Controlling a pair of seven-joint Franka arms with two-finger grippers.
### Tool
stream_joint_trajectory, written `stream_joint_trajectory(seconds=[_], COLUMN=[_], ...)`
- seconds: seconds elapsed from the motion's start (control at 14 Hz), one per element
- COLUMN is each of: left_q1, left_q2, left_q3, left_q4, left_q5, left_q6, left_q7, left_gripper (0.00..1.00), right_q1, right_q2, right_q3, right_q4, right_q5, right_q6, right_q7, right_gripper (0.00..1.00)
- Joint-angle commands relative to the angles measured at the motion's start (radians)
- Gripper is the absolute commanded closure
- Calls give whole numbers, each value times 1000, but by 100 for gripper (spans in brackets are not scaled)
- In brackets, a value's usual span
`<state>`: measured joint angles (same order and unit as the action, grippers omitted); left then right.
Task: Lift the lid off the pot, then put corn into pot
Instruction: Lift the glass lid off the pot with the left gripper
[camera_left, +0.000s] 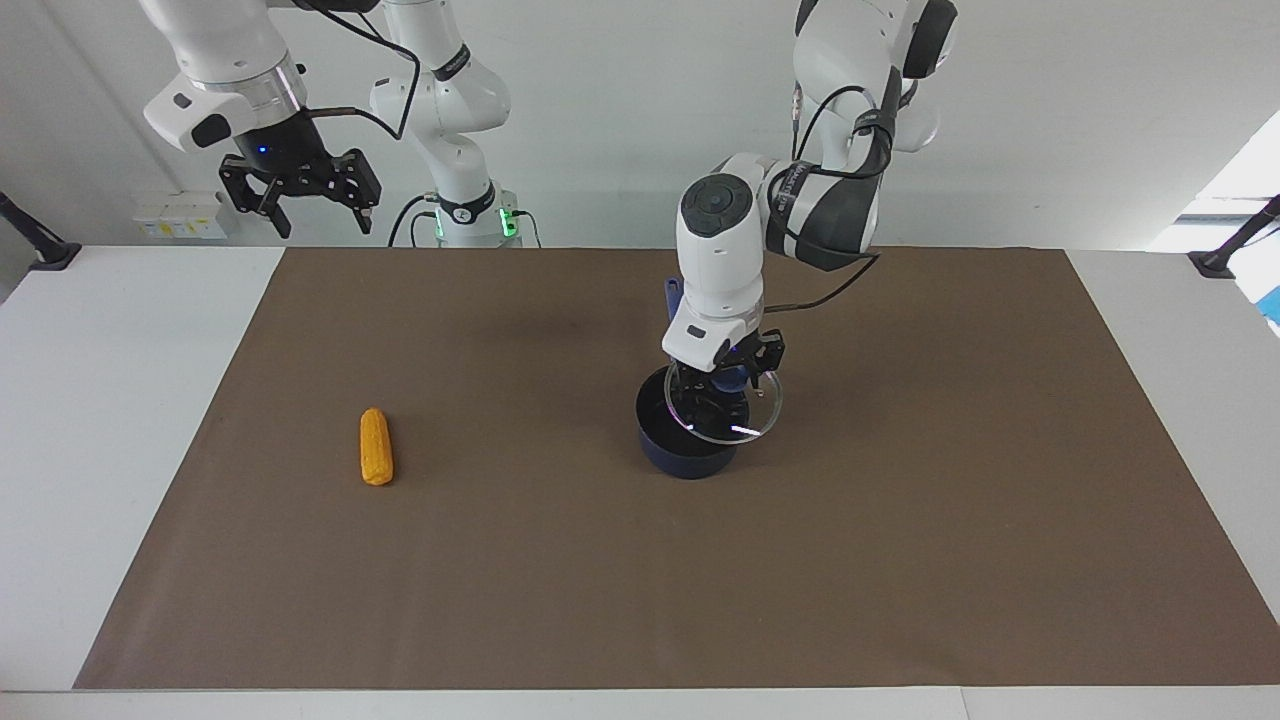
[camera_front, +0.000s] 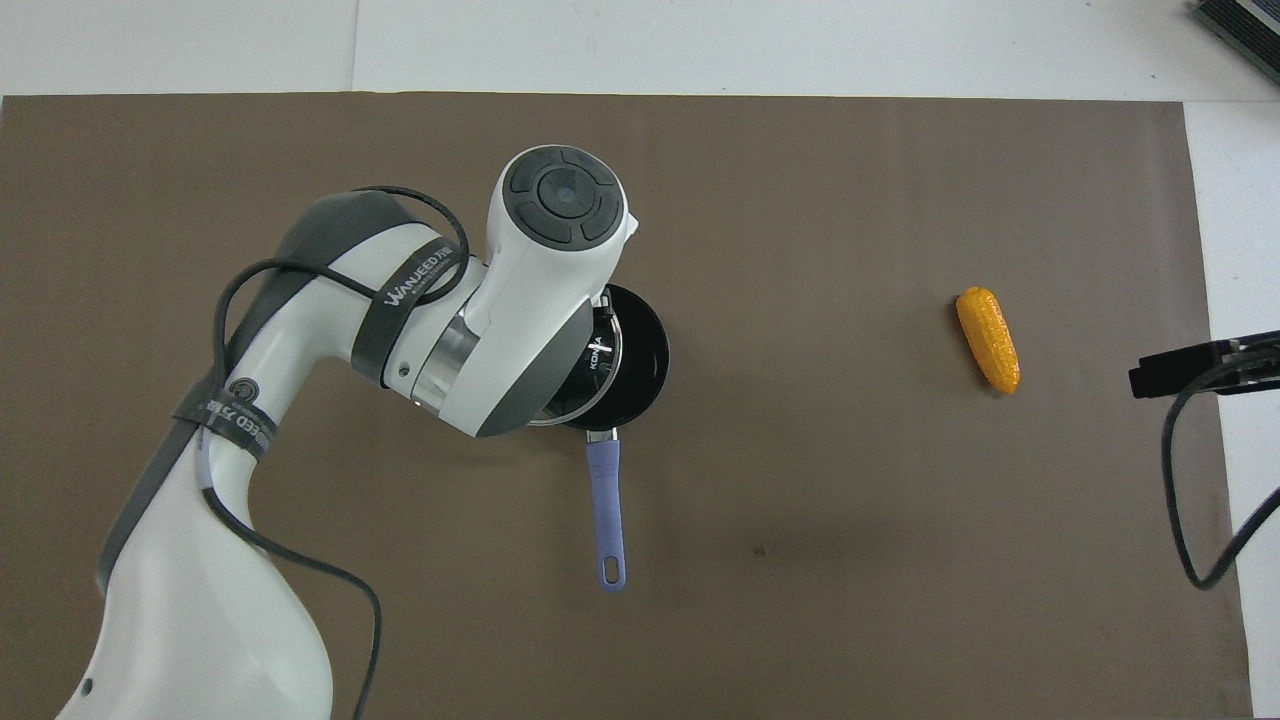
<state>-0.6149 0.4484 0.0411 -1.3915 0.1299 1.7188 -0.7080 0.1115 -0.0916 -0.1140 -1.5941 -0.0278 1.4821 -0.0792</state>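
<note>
From across the table, the left tool (camera_left: 727, 377) grips the lid (camera_left: 726, 410) by its knob, tilted over the pot (camera_left: 685, 440). From overhead its arm hides that grip. The right tool (camera_left: 315, 205) waits raised, fingers wide, the corn (camera_left: 376, 446) lying below it.

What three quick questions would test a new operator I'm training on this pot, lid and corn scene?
1. True or false: the lid sits flat and closed on the pot.
2. Which gripper holds the lid: A left, B right?
3. Fill in: the corn lies on the ____ mat.

Key: 1 false, the left gripper holds it by the knob, raised and shifted off the rim; 2 A, the right gripper waits, open, in the air; 3 brown.
</note>
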Motion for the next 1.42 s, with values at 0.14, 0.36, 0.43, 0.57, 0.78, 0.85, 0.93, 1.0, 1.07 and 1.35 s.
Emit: stream_joint_trajectory(seconds=[0.14, 0.36, 0.43, 0.57, 0.78, 0.85, 0.93, 1.0, 1.07, 1.35], left_q1=[142, 220, 242, 280, 340, 351, 357, 375, 383, 432], left_q2=[-27, -28, -42, -83, -227, -272, -312, -353, -387, -474], left_q3=[-4, -4, -4, -4, -3, -3, -3, -3, -1, 0], left_q4=[-18, -36, -61, -142, -333, -424, -507, -585, -651, -818], left_q5=[13, 8, 8, 8, 8, 11, 16, 20, 22, 30], left_q6=[-70, -70, -70, -32, 99, 158, 226, 284, 326, 415], left_q7=[8, 64, 79, 110, 146, 165, 168, 174, 197, 298], left_gripper=[100, 100, 100, 100, 100, 100, 100, 100, 100, 100], right_q1=[-7, -7, -7, -6, -6, -7, -7, -9, -13, -13], right_q2=[-16, -16, -16, -19, -22, -22, -8, 4, 24, 205], right_q3=[2, 2, 4, 7, 11, 8, 8, 7, 7, 10], right_q4=[-10, -10, -10, -12, -29, -47, -70, -110, -140, -145], right_q5=[-1, -1, -1, 0, 0, -1, -3, -1, -1, 0], right_q6=[-13, -13, -13, -29, 4, 56, 128, 198, 280, 452], right_q7=[-19, -19, -19, -21, -45, -71, -70, -67, -68, -88], right_gripper=[0, 0, 0, 0, 0, 0, 0, 0, 0, 0])
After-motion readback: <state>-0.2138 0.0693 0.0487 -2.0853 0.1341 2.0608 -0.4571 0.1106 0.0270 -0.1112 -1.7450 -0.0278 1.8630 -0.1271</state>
